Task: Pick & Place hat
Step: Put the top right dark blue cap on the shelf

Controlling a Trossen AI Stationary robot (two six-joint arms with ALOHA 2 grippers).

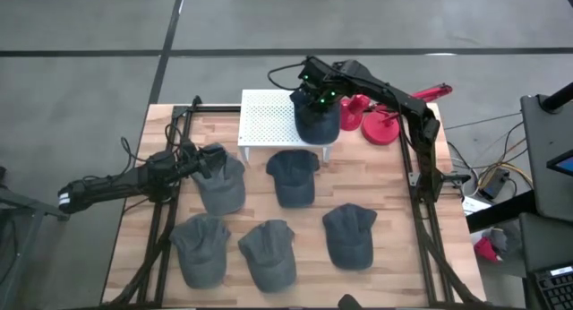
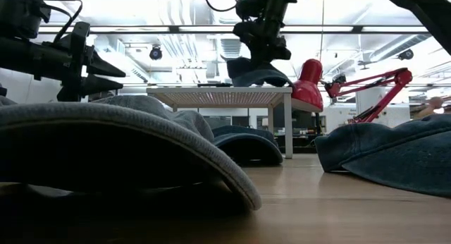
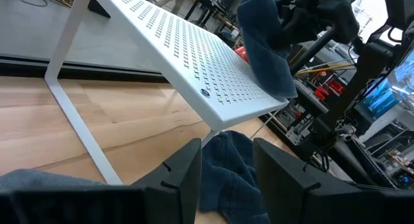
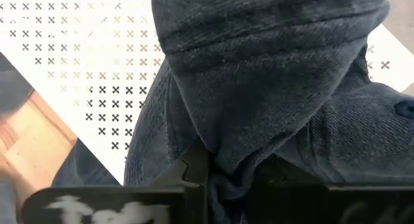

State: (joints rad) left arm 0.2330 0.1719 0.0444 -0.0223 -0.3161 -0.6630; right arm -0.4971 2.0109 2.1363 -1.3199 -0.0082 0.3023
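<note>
My right gripper (image 1: 315, 93) is shut on a dark denim hat (image 1: 318, 122) over the right end of the white perforated shelf (image 1: 269, 120). The low view shows the hat (image 2: 257, 73) hanging below the gripper (image 2: 262, 39), its bottom at the shelf top (image 2: 218, 96). My left gripper (image 1: 199, 159) is open. It hovers over a grey-blue hat (image 1: 219, 180) that lies on the table's left side, touching nothing. Its fingers (image 3: 187, 169) point toward the shelf (image 3: 194, 56). My right gripper pinches a bunched fold of the hat's crown (image 4: 233, 162) between its two fingers, coming from above and pointing down. The hat hangs slack below the fingers. Its lower part (image 3: 275, 81) reaches the right end of the shelf top.
Several more denim hats lie on the wooden table: one in front of the shelf (image 1: 293, 177), one on the right (image 1: 349, 236), two near the front edge (image 1: 199, 247) (image 1: 269, 254). A red desk lamp (image 1: 380, 122) stands right of the shelf.
</note>
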